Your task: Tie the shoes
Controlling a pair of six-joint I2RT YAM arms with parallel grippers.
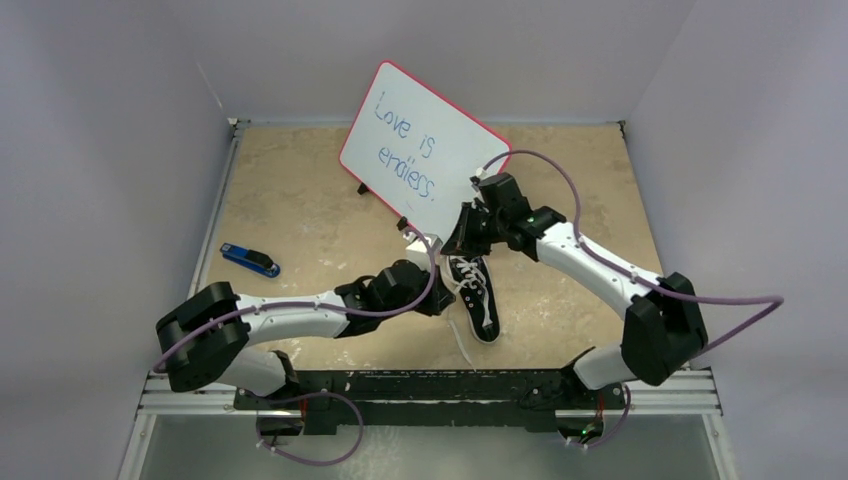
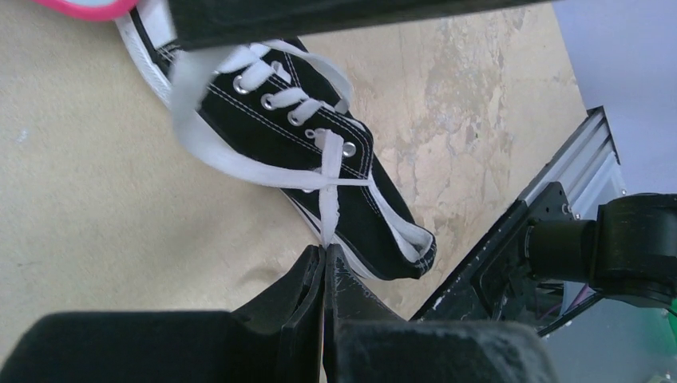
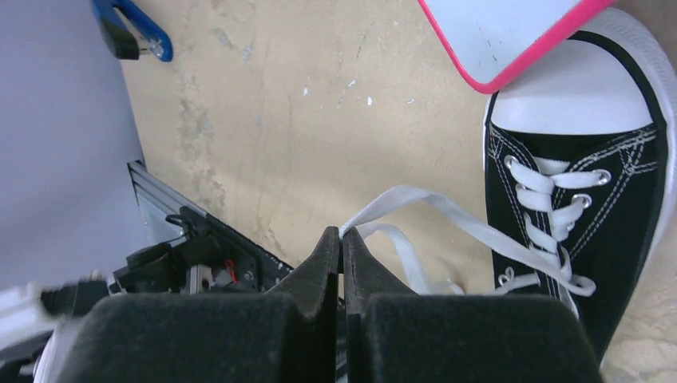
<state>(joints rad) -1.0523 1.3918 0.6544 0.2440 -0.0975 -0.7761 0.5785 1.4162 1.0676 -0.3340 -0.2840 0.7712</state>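
A black canvas sneaker (image 1: 478, 293) with white laces lies on the tan table, toe toward the whiteboard; it also shows in the left wrist view (image 2: 319, 167) and the right wrist view (image 3: 575, 199). My left gripper (image 2: 326, 249) is shut on a white lace (image 2: 329, 191) that runs taut from the top eyelets. It sits just left of the shoe (image 1: 437, 298). My right gripper (image 3: 341, 232) is shut on the other white lace (image 3: 447, 211), which runs from the shoe's eyelets to its tips. It hovers above the toe end (image 1: 462, 238).
A pink-rimmed whiteboard (image 1: 425, 148) with blue writing stands propped behind the shoe, its edge over the toe cap (image 3: 511, 40). A blue-and-black tool (image 1: 249, 260) lies at the left of the table. Grey walls enclose the table; a metal rail (image 1: 430, 385) runs along the near edge.
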